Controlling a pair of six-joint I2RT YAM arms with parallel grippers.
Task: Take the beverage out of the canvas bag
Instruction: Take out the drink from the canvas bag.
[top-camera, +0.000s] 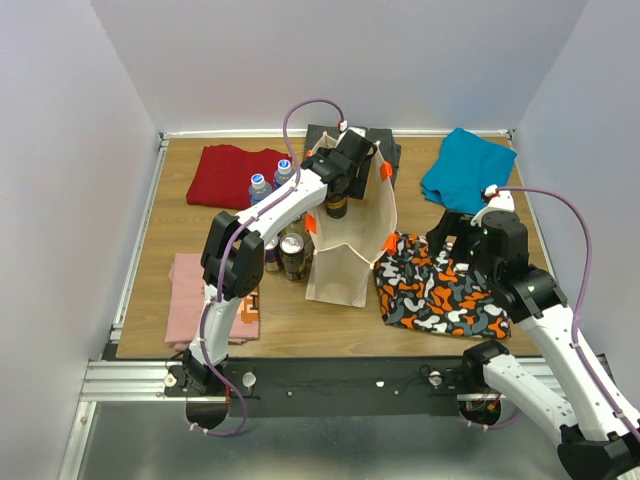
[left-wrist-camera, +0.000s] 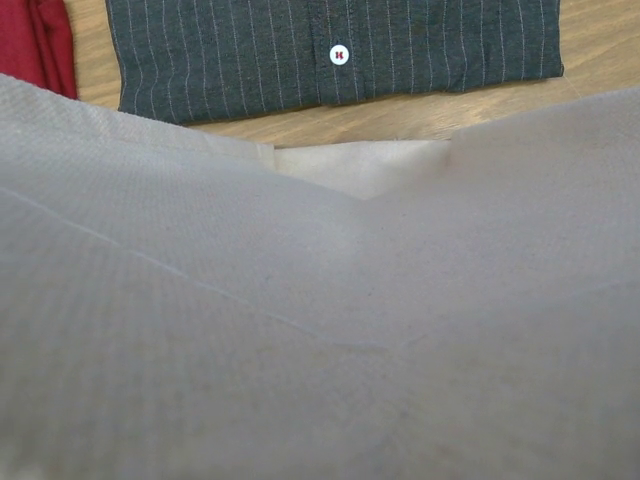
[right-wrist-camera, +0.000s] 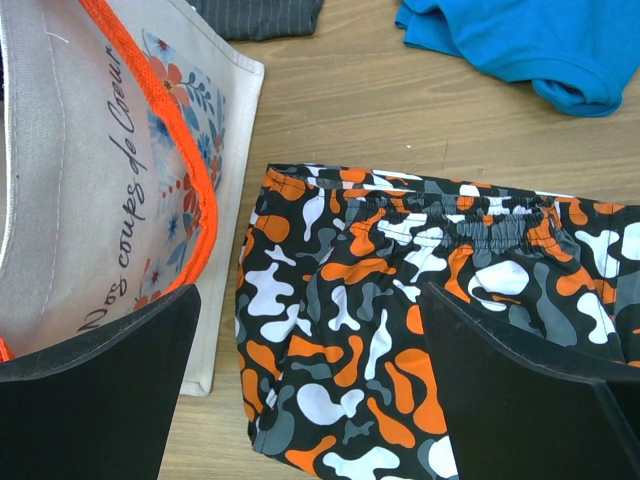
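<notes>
The canvas bag (top-camera: 352, 262) stands upright mid-table, beige with orange pieces at its rim. My left gripper (top-camera: 338, 186) reaches into its open mouth from the left. Just under it a dark beverage container (top-camera: 335, 207) with a brownish lower part shows inside the bag. The top view does not show how the jaws stand. In the left wrist view, beige canvas (left-wrist-camera: 320, 330) fills the picture and hides the fingers. My right gripper (right-wrist-camera: 308, 300) hangs open over camouflage shorts (right-wrist-camera: 400, 330), right of the canvas bag (right-wrist-camera: 90, 200), with nothing between its fingers (right-wrist-camera: 100, 390).
Two blue-capped water bottles (top-camera: 271, 178) and dark cans (top-camera: 292, 255) stand left of the bag. Around it lie a red cloth (top-camera: 232, 175), a pink cloth (top-camera: 198, 295), a striped dark shirt (left-wrist-camera: 340, 50), a blue shirt (top-camera: 468, 170) and camouflage shorts (top-camera: 440, 285).
</notes>
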